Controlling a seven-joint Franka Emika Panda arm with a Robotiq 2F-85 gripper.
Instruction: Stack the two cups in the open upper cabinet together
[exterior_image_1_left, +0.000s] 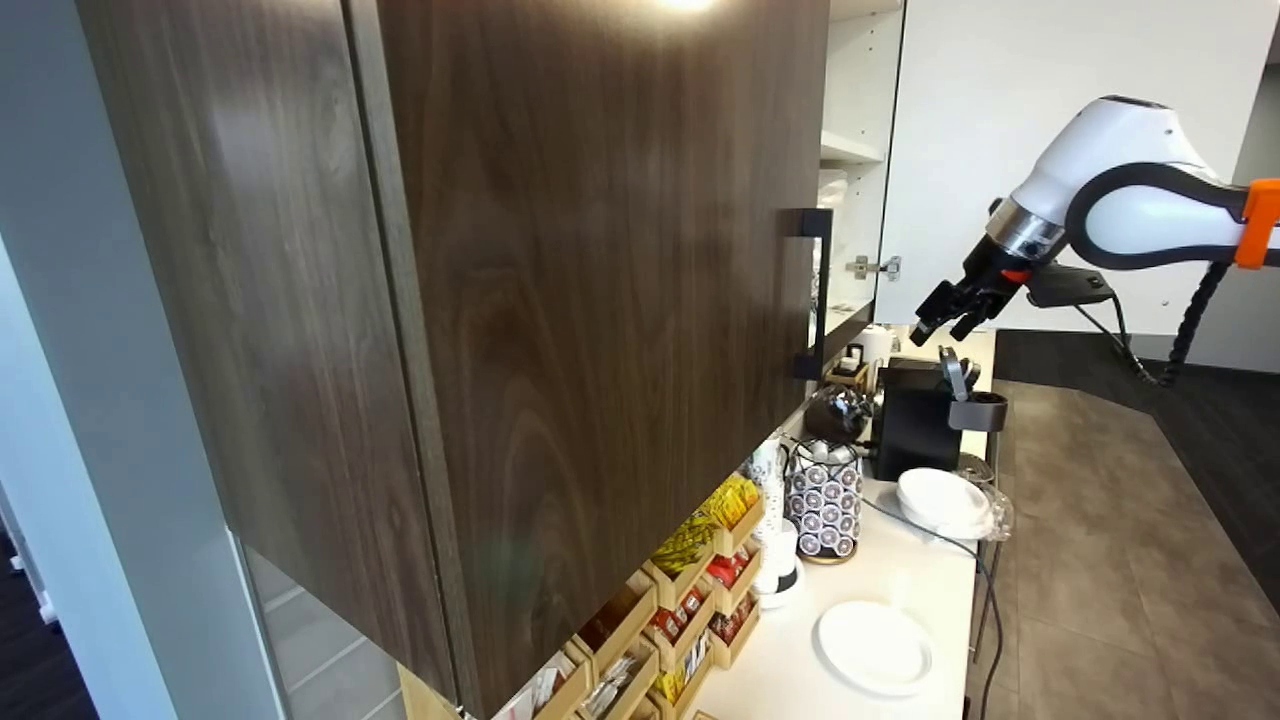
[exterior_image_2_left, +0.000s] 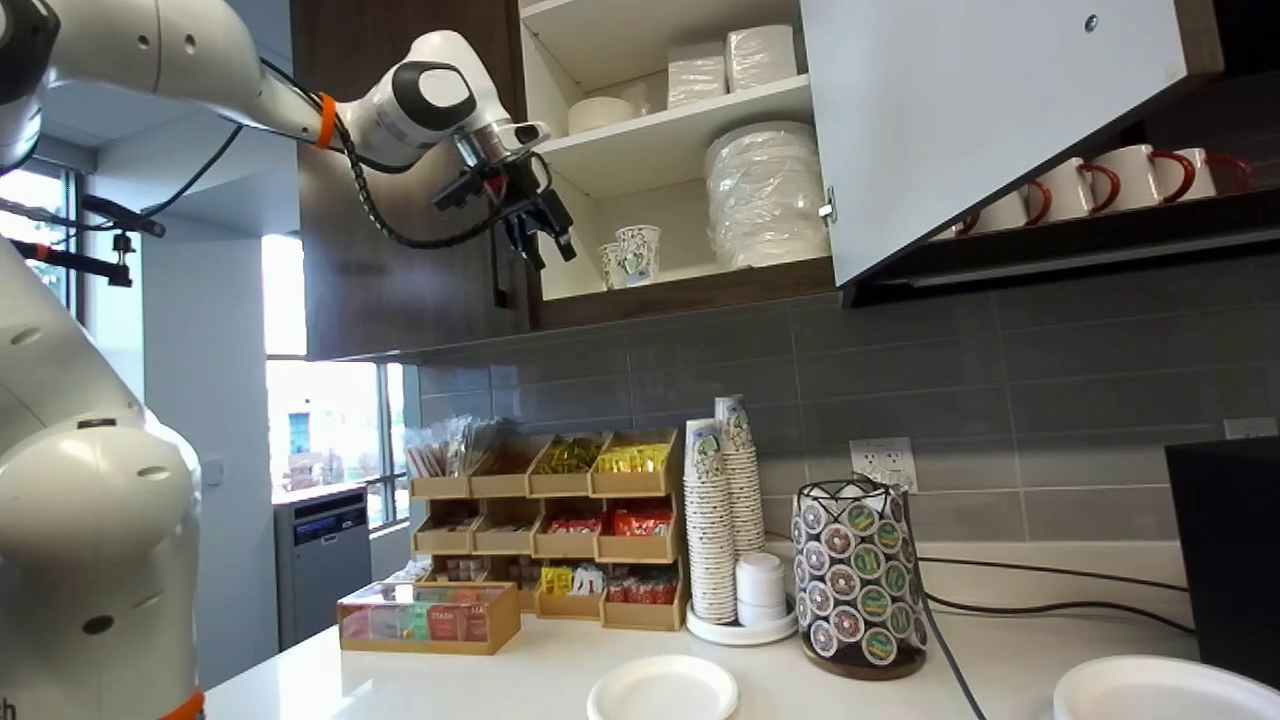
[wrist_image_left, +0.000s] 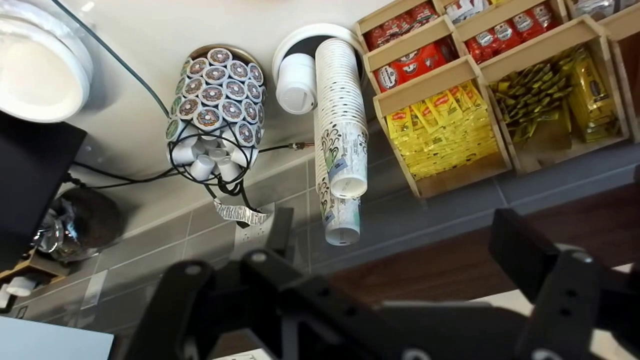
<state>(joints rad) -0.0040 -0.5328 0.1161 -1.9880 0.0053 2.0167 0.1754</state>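
Empty, its jaws spread well apart, the pincer (exterior_image_2_left: 551, 254) tilts downward outside the open upper cabinet (exterior_image_2_left: 690, 292), clear of the front cup (exterior_image_2_left: 638, 255) and the rear cup (exterior_image_2_left: 609, 266) within. Seen in an exterior view, this patterned pair stands in the lowest compartment, side by side rather than nested, the front one partly hiding its neighbour, so I cannot tell whether they touch. Below, the white worktop (exterior_image_2_left: 450, 690) bears a white plate (exterior_image_2_left: 662, 690) and, farther back, a round rack of coffee pods (exterior_image_2_left: 860, 580).
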